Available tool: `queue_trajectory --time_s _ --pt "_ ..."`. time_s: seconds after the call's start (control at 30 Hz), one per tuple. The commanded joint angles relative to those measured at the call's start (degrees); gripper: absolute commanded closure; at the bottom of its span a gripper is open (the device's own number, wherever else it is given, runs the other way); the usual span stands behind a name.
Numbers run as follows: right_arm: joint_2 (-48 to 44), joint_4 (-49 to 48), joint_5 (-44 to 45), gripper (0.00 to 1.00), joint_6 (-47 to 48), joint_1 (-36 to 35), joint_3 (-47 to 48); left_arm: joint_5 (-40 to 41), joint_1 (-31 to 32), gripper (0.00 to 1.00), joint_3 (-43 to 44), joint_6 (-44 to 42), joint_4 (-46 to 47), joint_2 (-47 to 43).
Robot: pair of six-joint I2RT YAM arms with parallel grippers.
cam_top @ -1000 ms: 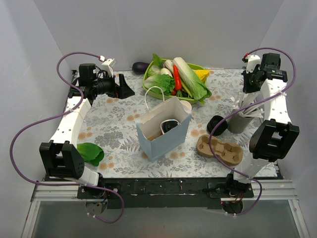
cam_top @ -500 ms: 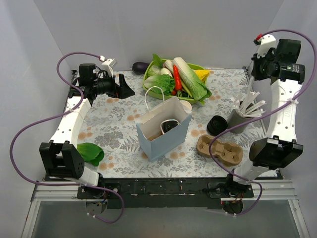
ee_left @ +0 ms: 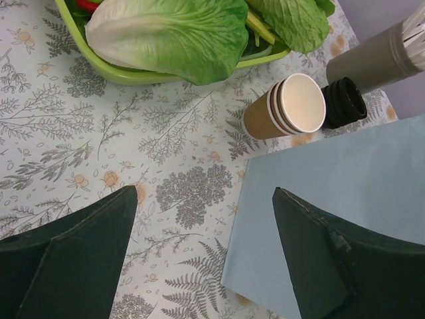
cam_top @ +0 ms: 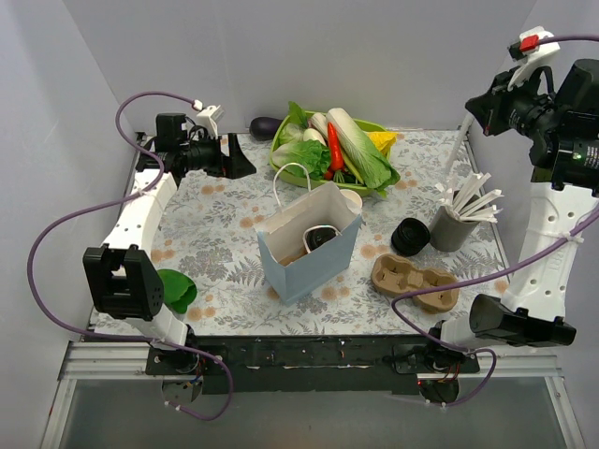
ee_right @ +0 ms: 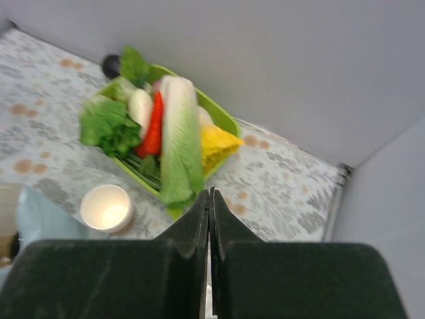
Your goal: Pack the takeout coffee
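The takeout coffee (cam_top: 321, 238), a tan cup with a black lid, stands inside the open blue bag (cam_top: 314, 262) at mid-table; only its lid and upper rim show. My left gripper (cam_top: 236, 161) hangs open and empty at the back left; in the left wrist view (ee_left: 206, 194) it spreads over the bag's side (ee_left: 345, 193). My right gripper (cam_top: 474, 105) is raised high at the back right, shut on a thin white stick (cam_top: 460, 145) that hangs down from it. In the right wrist view its jaws (ee_right: 210, 193) are pressed together.
A stack of lidless tan cups stands behind the bag, beside a stack of black lids (cam_top: 410, 236). A grey cup of white sticks (cam_top: 454, 227) stands at right, a pulp cup carrier (cam_top: 415, 281) in front. A green vegetable basket (cam_top: 384, 178) sits at back; a green leaf (cam_top: 173, 288) lies front left.
My right arm has risen and swung toward the back right, lifting a white stick up out of the grey cup. My left arm shifted slightly.
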State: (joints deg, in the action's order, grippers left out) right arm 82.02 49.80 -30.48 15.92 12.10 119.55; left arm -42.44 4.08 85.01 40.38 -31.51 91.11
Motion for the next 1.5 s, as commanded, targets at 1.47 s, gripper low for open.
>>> queue_trajectory --time_s 1.47 --pt "12.71 -9.41 -30.16 0.72 -13.58 -43.38 0.22 10.88 0.05 0.16 -2.92 -9.09 -5.23 -6.73"
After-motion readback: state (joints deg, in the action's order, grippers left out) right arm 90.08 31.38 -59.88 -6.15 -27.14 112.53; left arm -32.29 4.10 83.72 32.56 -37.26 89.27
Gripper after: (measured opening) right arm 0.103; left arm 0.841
